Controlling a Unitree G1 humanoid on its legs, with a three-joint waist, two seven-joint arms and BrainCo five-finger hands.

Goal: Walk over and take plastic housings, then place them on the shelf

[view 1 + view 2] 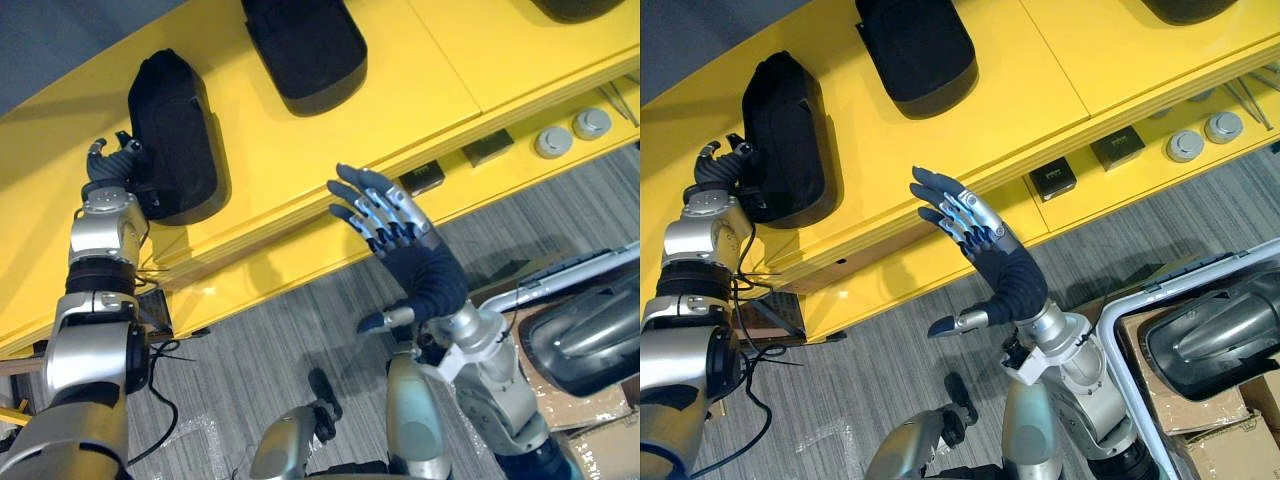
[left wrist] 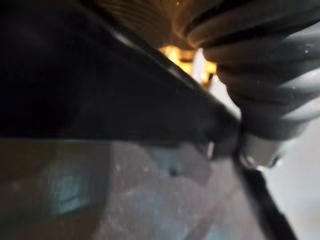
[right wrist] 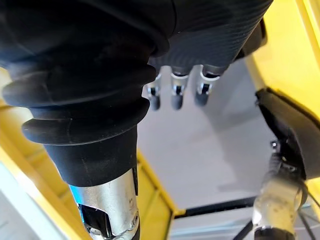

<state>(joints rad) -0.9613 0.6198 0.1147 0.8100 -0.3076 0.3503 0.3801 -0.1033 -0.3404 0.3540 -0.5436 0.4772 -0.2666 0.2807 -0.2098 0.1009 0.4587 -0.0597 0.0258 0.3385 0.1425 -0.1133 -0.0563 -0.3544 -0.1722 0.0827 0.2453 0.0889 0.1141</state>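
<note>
Black plastic housing (image 1: 175, 130), rounded oblong, on yellow shelf (image 1: 400, 70), left robot hand (image 1: 108, 165) touching

A glossy yellow shelf (image 1: 400, 80) stands over grey striped floor (image 1: 260, 360).

Setting: an industrial workshop or parts-storage area.

Indicators:
- A long yellow shelf (image 1: 400, 90) runs across the far side. A black plastic housing (image 1: 175, 135) and a second housing (image 1: 305, 45) lie on its top level.
- The lower level carries small stock: round metal parts (image 1: 553, 142) and small black boxes (image 1: 422, 178).
- The floor (image 1: 280, 340) has a grey plank pattern.
- At near right, a further dark housing (image 1: 1215, 335) lies on cardboard boxes (image 1: 1225, 450).
</note>
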